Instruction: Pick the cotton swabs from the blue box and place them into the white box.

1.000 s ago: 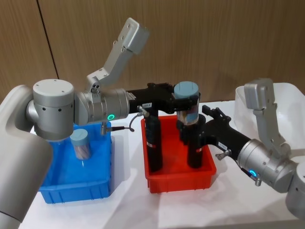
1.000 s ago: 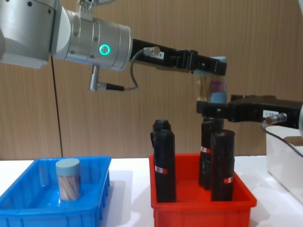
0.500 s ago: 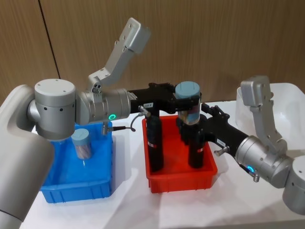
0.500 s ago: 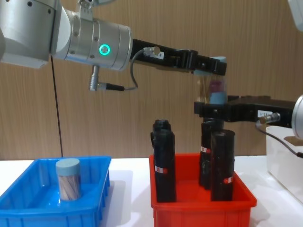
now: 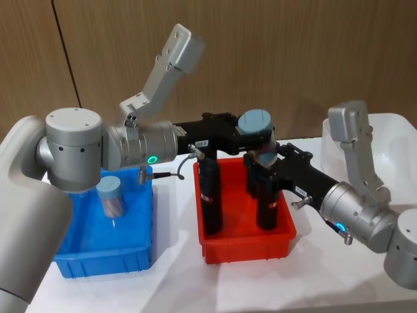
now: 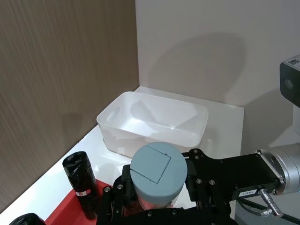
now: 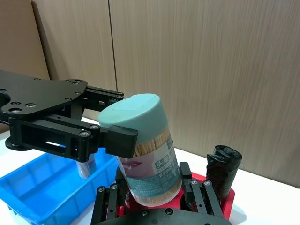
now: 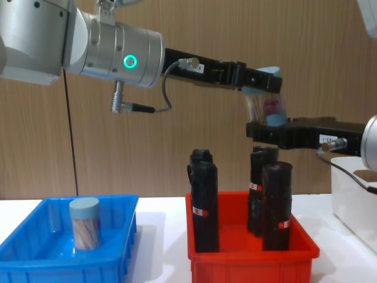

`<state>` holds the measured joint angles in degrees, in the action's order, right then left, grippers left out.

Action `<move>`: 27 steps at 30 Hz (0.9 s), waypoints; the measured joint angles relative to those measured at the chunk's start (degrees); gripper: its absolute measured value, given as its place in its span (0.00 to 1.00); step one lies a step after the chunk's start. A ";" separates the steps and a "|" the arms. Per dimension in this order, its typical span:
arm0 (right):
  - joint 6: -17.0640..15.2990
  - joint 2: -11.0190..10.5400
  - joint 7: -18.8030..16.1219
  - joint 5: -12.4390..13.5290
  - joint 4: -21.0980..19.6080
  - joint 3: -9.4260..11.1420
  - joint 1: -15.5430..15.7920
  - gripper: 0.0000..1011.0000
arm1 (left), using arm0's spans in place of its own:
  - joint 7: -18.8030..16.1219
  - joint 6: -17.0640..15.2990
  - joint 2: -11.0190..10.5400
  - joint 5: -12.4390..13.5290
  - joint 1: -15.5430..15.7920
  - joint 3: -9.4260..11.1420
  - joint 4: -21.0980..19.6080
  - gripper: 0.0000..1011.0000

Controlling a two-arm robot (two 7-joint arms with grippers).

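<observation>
Head view puts us mid-handover: one jar of cotton swabs (image 5: 255, 122) hangs tilted above the red bin (image 5: 247, 246), our left end effector (image 5: 256, 138) clamped near its lid, our right end effector (image 5: 264, 166) closed round its base. We judge the white box (image 5: 399, 140) unfilled so far. A second jar (image 5: 111, 195) stands in the blue box (image 5: 98, 262), and black rolls (image 5: 210, 195) stand in the red bin.
</observation>
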<state>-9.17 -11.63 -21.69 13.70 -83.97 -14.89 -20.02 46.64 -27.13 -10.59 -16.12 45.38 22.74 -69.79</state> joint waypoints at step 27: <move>0.45 -0.60 0.73 1.03 -1.06 0.14 0.40 0.66 | 0.07 -0.07 0.00 0.05 -0.01 0.01 0.01 0.99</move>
<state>-8.72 -12.24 -20.97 14.73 -85.03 -14.75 -19.62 46.71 -27.20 -10.59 -16.07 45.37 22.75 -69.78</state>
